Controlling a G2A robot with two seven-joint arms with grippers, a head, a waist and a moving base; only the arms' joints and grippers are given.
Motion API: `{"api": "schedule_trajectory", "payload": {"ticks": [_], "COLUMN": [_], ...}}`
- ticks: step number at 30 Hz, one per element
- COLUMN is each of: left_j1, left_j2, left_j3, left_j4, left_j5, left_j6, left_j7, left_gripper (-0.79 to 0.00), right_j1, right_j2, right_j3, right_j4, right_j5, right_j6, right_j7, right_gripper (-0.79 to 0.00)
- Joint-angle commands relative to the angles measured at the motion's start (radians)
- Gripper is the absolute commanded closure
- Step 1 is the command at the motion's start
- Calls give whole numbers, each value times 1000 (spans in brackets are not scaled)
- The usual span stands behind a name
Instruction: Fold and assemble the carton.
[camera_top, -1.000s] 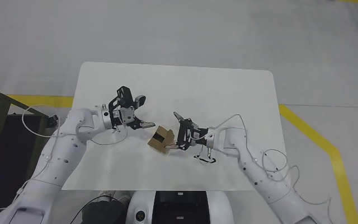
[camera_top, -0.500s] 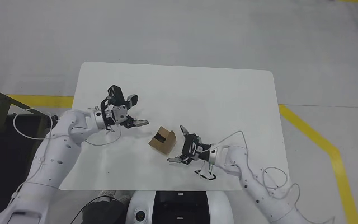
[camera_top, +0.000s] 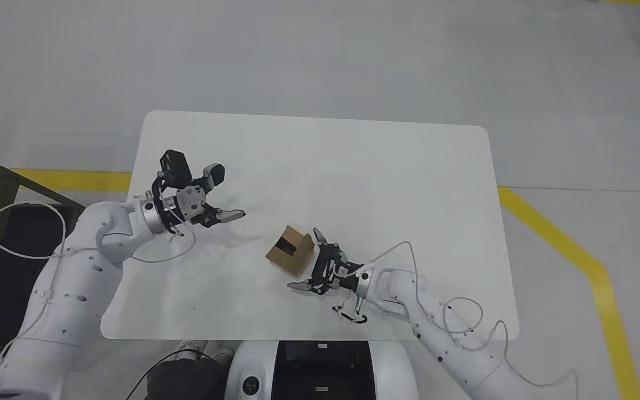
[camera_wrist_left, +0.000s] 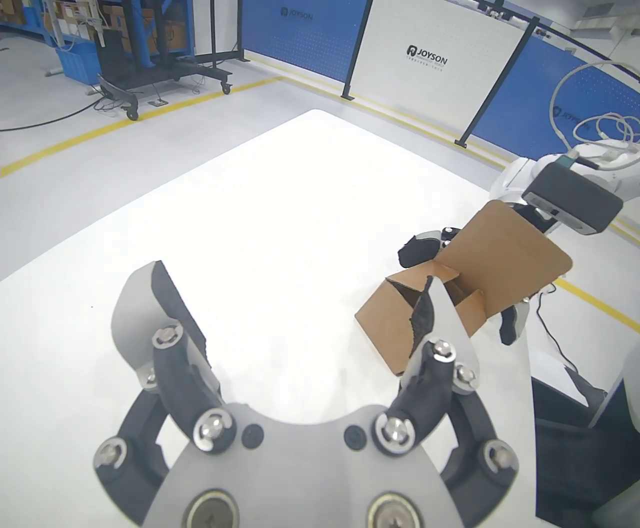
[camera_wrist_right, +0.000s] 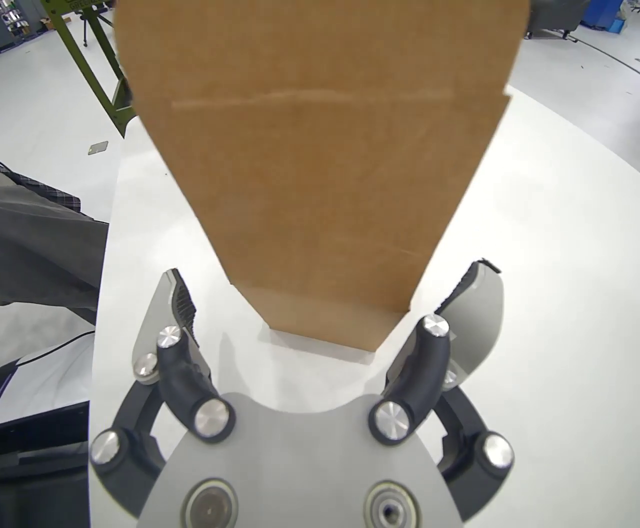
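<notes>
**Now for the lid: carton squared up, both grippers free**

The carton (camera_top: 291, 247) sits on the table (camera_top: 400, 170) near its front edge, between the two arms. Its body looks squared, with the small side flaps turned inward and the tall lid flap (camera_wrist_left: 505, 260) standing upright. The right gripper (camera_wrist_right: 327, 275) is just behind that flap, jaws spread and holding nothing. The left gripper (camera_wrist_left: 292, 280) is also spread and empty, well apart on the opposite side. Closing the lid appears to be the step in hand. The next move probably calls for the right gripper to push the flap over the opening while the left steadies the box.
</notes>
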Motion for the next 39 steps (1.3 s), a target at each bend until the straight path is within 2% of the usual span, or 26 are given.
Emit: {"api": "schedule_trajectory", "payload": {"ticks": [1, 10, 11, 12, 13, 16, 19, 22, 25, 28, 30, 31, 33, 34, 36, 37, 39], "left_j1": [7, 9, 7, 6, 4, 1, 0, 1, 3, 7, 10, 10, 9, 7, -5, -10, -13], "left_j2": [12, 45, 48, 50, 52, 59, 64, 70, 77, 87, 95, 99, 107, 111, 115, 114, 107], "left_j3": [-1, 19, 21, 22, 22, 26, 32, 40, 50, 64, 76, 82, 90, 93, 84, 78, 85], "left_j4": [1, 22, 24, 29, 32, 38, 42, 43, 36, 23, 18, 19, 27, 34, 58, 73, 81], "left_j5": [12, 25, 25, 24, 25, 26, 30, 33, 45, 65, 74, 77, 84, 90, 116, 133, 154], "left_j6": [0, 0, 0, 0, 0, 0, 0, 0, 0, 0, 0, 0, 0, 0, 4, 43, 128], "left_j7": [19, 74, 78, 80, 81, 81, 76, 75, 73, 76, 83, 87, 91, 87, 74, 69, 69], "left_gripper": [-785, -785, -785, -785, -785, -785, -785, -785, -785, -785, -785, -785, -785, -785, -785, -785, -785], "right_j1": [16, 62, 64, 66, 67, 70, 71, 74, 80, 89, 96, 101, 106, 107, 105, 105, 110], "right_j2": [-8, -36, -38, -38, -39, -37, -33, -27, -20, -13, -8, -6, -2, -1, 2, 2, -1], "right_j3": [-12, -56, -58, -58, -58, -53, -46, -36, -25, -13, -4, 0, 9, 14, 27, 34, 42], "right_j4": [25, 103, 108, 113, 115, 119, 120, 117, 109, 97, 92, 90, 87, 85, 91, 98, 105], "right_j5": [13, 45, 45, 46, 47, 43, 36, 23, 6, -13, -22, -28, -30, -30, -26, -8, 19], "right_j6": [14, 38, 38, 36, 32, 17, -6, -27, -58, -95, -115, -127, -139, -139, -121, -109, -96], "right_j7": [-6, -27, -30, -34, -39, -52, -65, -74, -82, -87, -88, -83, -81, -79, -60, -44, -24], "right_gripper": [-785, -785, -760, -462, -342, -203, -215, -296, -252, -302, -299, -323, -465, -508, -557, -594, -619]}}
